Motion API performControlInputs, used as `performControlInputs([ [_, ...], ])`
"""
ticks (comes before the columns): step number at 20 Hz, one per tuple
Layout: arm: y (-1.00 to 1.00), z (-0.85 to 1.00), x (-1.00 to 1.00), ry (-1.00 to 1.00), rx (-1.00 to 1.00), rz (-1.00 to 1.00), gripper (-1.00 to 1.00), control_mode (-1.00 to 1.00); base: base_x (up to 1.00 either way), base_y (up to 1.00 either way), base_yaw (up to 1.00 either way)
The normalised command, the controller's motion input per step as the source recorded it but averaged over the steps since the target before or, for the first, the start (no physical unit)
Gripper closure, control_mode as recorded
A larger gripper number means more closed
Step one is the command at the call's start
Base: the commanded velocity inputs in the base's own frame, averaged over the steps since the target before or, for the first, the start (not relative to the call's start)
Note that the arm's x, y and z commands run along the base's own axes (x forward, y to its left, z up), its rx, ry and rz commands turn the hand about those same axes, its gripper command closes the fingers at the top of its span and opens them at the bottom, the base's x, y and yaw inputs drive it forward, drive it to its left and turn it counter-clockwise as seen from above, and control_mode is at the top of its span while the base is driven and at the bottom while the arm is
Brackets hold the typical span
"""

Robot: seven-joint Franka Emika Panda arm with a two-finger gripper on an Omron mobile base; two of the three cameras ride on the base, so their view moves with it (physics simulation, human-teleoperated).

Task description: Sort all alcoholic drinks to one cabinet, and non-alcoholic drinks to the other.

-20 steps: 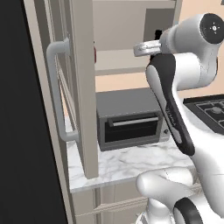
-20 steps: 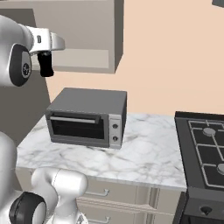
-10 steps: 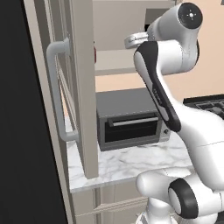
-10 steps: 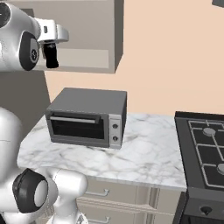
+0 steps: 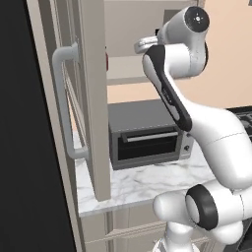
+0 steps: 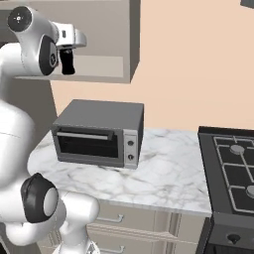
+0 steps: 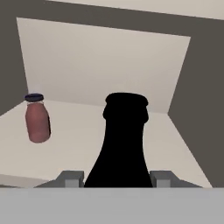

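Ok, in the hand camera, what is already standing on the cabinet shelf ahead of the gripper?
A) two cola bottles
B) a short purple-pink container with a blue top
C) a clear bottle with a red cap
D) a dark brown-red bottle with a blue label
B: the short purple-pink container with a blue top stands upright on the pale shelf, left of the black cola bottle that the gripper holds.

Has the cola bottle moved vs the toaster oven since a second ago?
Yes. In the right base view the cola bottle, held in the end effector, has risen and shifted right, farther above the toaster oven, level with the cabinet shelf.
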Motion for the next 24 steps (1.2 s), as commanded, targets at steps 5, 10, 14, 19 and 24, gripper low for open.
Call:
performControlInputs([
  [5,0.0,-0.1,0.59,0.0,0.0,0.0,1.0,-1.0,0.0,0.0,0.0],
  [10,0.0,0.0,0.51,-0.01,0.0,0.0,1.0,-1.0,0.0,0.0,0.0],
  [14,0.0,0.0,0.52,0.0,0.0,0.0,1.0,-1.0,0.0,0.0,0.0],
  [19,0.0,-0.02,0.39,-0.01,0.0,0.01,1.0,-1.0,0.0,0.0,0.0],
  [24,0.0,-0.05,0.18,-0.05,0.0,0.02,1.0,-1.0,0.0,0.0,0.0],
])
